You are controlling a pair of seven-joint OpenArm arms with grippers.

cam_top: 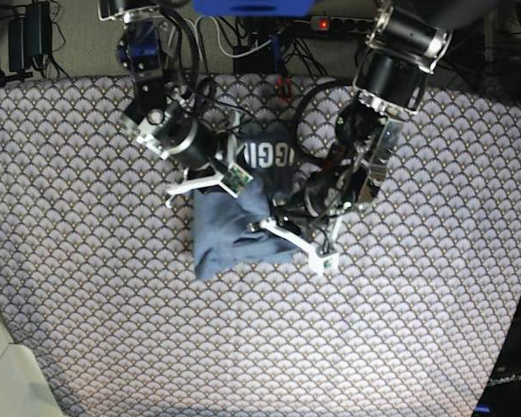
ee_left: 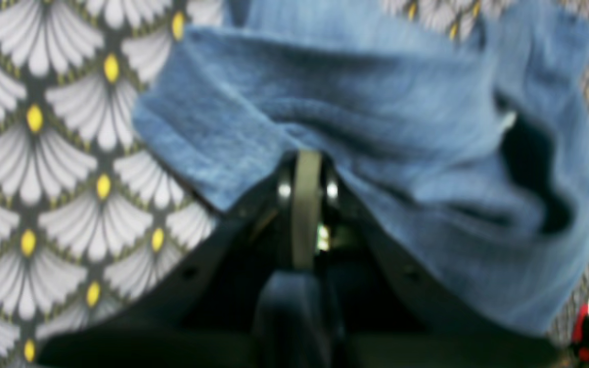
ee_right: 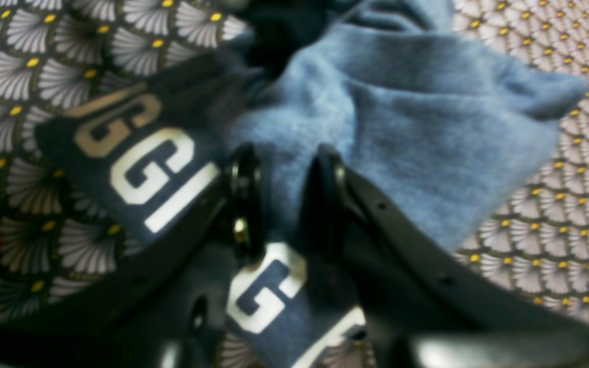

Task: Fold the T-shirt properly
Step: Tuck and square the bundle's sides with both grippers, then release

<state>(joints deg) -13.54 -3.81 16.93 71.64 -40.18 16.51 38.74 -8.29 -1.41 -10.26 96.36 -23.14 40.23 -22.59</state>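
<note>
In the left wrist view, the blue T-shirt (ee_left: 376, 153) fills the middle and right of the frame. The left gripper (ee_left: 307, 168) is seen pinched shut on a fold of it. A fan-patterned cloth (ee_left: 44, 153) is seen at the left.

In the right wrist view, the right gripper (ee_right: 287, 204) is clamped on a thick bunch of the T-shirt (ee_right: 427, 143). White letters "GGI" (ee_right: 141, 168) can be read at the left.

In the base view, the T-shirt (cam_top: 230, 230) is bunched in the upper middle, between both arms. "GGI" (cam_top: 273, 156) can be read there too.
</note>
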